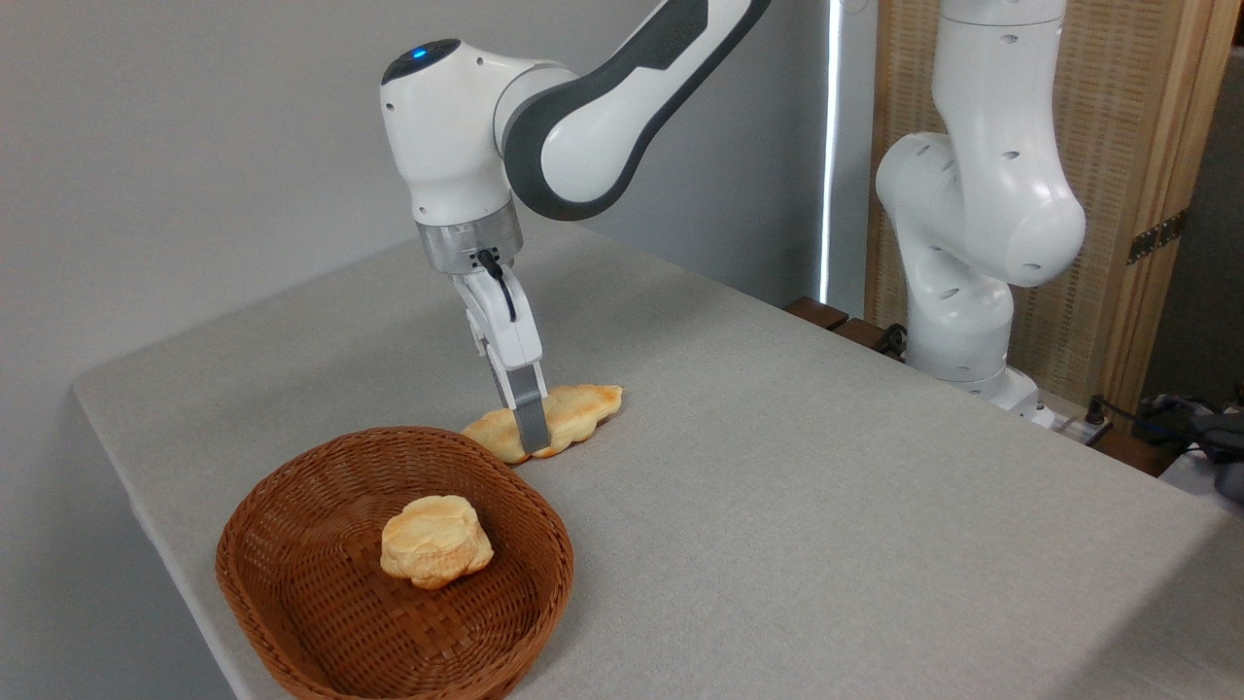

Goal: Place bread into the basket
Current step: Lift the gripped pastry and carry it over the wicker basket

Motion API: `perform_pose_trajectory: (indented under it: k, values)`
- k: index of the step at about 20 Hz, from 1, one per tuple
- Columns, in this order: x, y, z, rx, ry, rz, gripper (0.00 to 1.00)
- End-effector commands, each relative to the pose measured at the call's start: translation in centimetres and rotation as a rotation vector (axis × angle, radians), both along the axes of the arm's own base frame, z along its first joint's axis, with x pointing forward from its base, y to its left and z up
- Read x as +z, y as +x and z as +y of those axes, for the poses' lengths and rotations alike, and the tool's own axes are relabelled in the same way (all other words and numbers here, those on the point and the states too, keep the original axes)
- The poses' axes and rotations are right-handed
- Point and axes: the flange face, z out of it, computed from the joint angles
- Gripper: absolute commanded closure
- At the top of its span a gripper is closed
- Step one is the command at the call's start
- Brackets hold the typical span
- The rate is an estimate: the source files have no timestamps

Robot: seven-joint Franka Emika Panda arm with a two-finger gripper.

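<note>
- A table covered in pale grey-beige cloth [777, 506] stands against a plain grey wall; a wood-framed woven screen [1147, 194] stands at the back right.
- One long, narrow, pale golden twisted bread [578, 413] lies flat on the cloth, just behind the basket's far rim.
- One oval reddish-brown wicker basket [292, 622] sits at the front left corner, holding one short round pale-golden bun [435, 541].
- One white arm reaches down; its two-finger gripper [530, 439] is at the loaf's middle, one grey finger [529, 418] in front of it. Whether the fingers are clamped on the loaf cannot be told.
- The gripper hides the loaf's middle.
</note>
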Motion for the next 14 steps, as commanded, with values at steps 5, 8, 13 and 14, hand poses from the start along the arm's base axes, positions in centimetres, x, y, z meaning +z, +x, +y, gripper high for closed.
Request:
perform_pose_trajectory:
  k: [5,8,13,14]
  values:
    - [4.8,-1.8,-2.0,-0.029,-0.020,-0.079,0.45]
    - [6.0,-1.8,-2.1,-0.028,-0.030,-0.101,0.44]
    - [9.5,0.0,-0.6,0.011,-0.059,-0.169,0.40]
    - [9.9,0.8,0.8,0.039,-0.068,-0.184,0.41]
